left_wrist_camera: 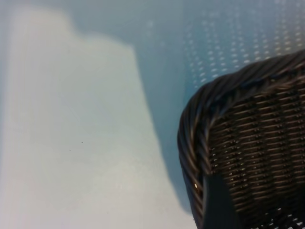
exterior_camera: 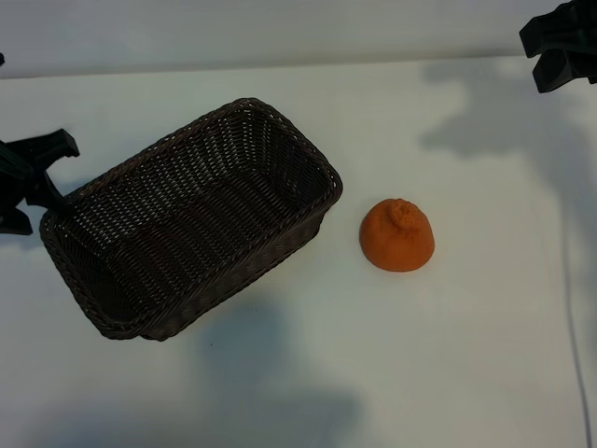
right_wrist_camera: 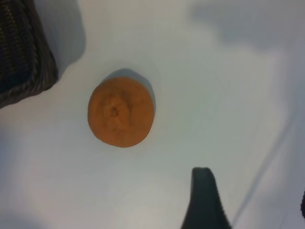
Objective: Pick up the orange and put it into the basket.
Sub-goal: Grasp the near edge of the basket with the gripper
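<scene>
Orange and basket lie apart on the white table (exterior_camera: 280, 392). At the far left of the exterior view, the left gripper (exterior_camera: 37, 187) sits at the basket's left end, its fingers parted astride the rim, with one finger (left_wrist_camera: 217, 202) inside against the weave. The basket (exterior_camera: 201, 201) lies slantwise, nothing in it. Just right of its near corner, not touching, the orange (exterior_camera: 397, 235) rests on the table, knobbly stem end up. At the upper right the right gripper (exterior_camera: 560, 47) hangs unclenched, holding nothing, well apart from the fruit.
</scene>
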### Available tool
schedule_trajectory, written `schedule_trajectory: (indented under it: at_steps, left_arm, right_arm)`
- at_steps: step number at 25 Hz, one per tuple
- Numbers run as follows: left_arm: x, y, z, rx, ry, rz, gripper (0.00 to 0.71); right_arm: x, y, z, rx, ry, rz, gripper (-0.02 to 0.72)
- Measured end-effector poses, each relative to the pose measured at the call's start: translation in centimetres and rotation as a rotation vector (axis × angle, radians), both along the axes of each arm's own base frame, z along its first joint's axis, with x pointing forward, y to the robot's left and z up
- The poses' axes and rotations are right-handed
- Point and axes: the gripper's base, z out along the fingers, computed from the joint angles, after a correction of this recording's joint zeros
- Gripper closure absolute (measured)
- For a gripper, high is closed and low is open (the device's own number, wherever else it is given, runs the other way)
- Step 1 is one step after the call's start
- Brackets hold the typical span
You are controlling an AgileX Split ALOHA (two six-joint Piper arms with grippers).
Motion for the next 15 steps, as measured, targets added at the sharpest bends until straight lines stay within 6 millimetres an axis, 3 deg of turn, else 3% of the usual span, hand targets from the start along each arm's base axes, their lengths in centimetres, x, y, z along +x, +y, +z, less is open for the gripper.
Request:
schedule_trajectory:
  at_steps: [15]
  left_arm:
    - [-0.8,-0.1,-4.3,-0.014,-0.002,0.052,0.263]
  right_arm:
    - [0.0,0.0,0.0,0.0,-0.001,0.0,0.235]
